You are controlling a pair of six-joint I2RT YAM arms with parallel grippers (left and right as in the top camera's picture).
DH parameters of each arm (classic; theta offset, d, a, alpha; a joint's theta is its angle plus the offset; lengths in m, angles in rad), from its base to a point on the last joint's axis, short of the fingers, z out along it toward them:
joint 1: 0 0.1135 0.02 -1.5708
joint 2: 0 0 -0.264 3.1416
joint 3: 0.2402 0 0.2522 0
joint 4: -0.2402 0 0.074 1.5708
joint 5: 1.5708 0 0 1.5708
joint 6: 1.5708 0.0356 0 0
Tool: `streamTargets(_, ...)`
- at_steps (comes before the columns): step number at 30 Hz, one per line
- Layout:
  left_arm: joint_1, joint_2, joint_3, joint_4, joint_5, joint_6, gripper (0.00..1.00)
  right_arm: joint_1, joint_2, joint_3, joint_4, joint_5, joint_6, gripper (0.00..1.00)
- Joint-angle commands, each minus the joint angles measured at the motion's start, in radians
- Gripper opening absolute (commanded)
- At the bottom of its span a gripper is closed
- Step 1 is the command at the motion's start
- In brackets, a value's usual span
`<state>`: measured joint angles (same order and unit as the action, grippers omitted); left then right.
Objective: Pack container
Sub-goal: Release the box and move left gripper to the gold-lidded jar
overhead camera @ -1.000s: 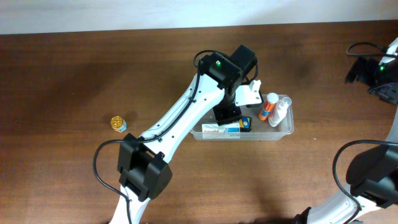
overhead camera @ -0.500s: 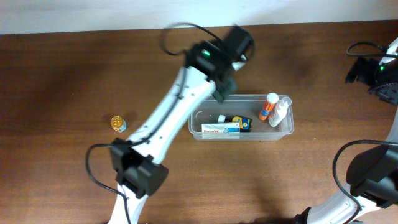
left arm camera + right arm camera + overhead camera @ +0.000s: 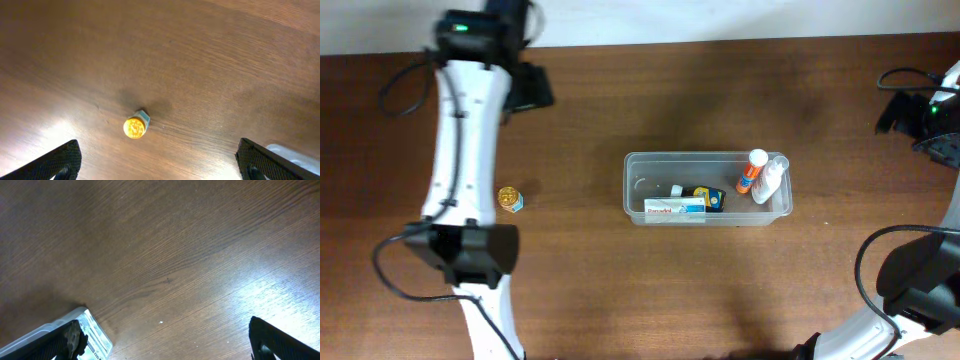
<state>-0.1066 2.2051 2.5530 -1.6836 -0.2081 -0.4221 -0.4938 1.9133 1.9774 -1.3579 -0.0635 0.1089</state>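
Container (image 3: 645, 180): middle of surface (image 3: 620, 290), long axis left-right, bottles (image 3: 752, 172) and box (image 3: 675, 207) inside.
Yellow-capped jar (image 3: 135, 126): loose, well left of container.
Left hand (image 3: 160, 167): spread wide, empty; jar ahead, slightly left of midline; far nearer than right hand (image 3: 165, 345), also spread wide, empty.

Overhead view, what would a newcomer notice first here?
First the clear container mid-table, already holding a white box and small bottles at its right end. Then the lone gold-capped jar on bare wood to its left, with the white left arm stretched along that side of the table.
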Motion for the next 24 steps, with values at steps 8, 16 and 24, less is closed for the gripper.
streamTargets(8, 0.217, -0.006, -0.324, -0.004, 0.221, -0.049, 0.99, 0.003, -0.004, -0.005, 0.0, 0.012, 0.005, 0.98)
streamTargets(16, 0.234, -0.006, -0.512, 0.005, 0.303, -0.049, 0.99, 0.003, -0.004, -0.005, 0.001, 0.012, 0.005, 0.98)
streamTargets(24, 0.234, -0.006, -0.679, 0.132, 0.314, -0.027, 0.99, 0.003, -0.004, -0.005, 0.0, 0.012, 0.005, 0.98)
